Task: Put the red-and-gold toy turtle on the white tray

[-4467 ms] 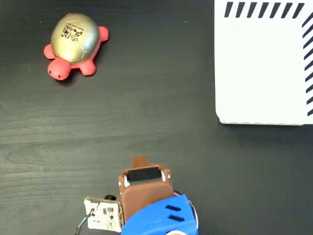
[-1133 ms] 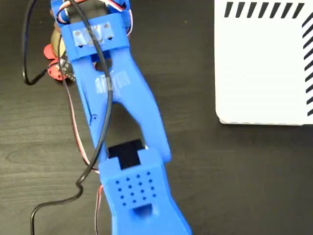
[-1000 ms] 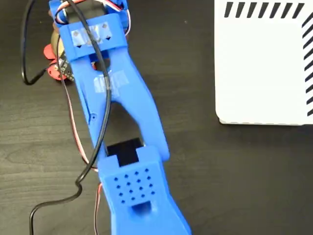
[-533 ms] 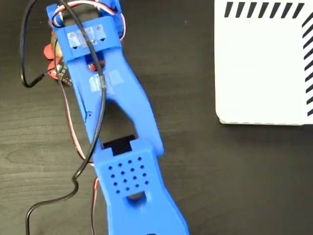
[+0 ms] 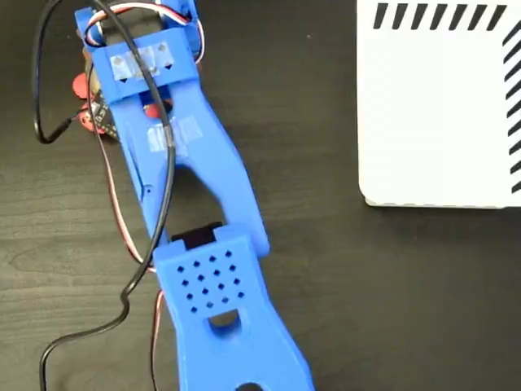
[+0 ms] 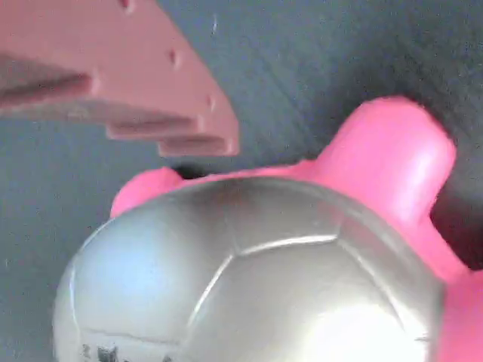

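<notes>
Even overhead light fell across the dark counter (image 5: pixel 391 309) in the fixed view, where the white tray (image 5: pixel 431 114) burned close to overexposed — its surface nearly featureless. The blue arm (image 5: pixel 195 187) stood sharp, casting only a soft, short shadow beside itself. The wrist view was far weaker: the red-and-gold toy turtle (image 6: pixel 256 279) filled the frame at close range, its shell washed silver by a broad glare, colours shifted toward pink, and one finger (image 6: pixel 113 75) of the end effector blurred — out of focus.
</notes>
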Available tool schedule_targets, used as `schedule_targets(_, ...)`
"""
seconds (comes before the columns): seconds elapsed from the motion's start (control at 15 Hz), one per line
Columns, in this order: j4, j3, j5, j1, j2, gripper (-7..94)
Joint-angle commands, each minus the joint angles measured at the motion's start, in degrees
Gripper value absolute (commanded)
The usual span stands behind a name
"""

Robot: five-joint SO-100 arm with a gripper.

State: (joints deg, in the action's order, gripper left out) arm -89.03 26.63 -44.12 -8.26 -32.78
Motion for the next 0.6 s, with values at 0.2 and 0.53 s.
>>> schedule_targets(0.2,0.79,-4.31,0.53,-0.88,-1.14,36)
schedule_targets(0.53,0.97,-5.27,2.29,-0.44,-0.18,0)
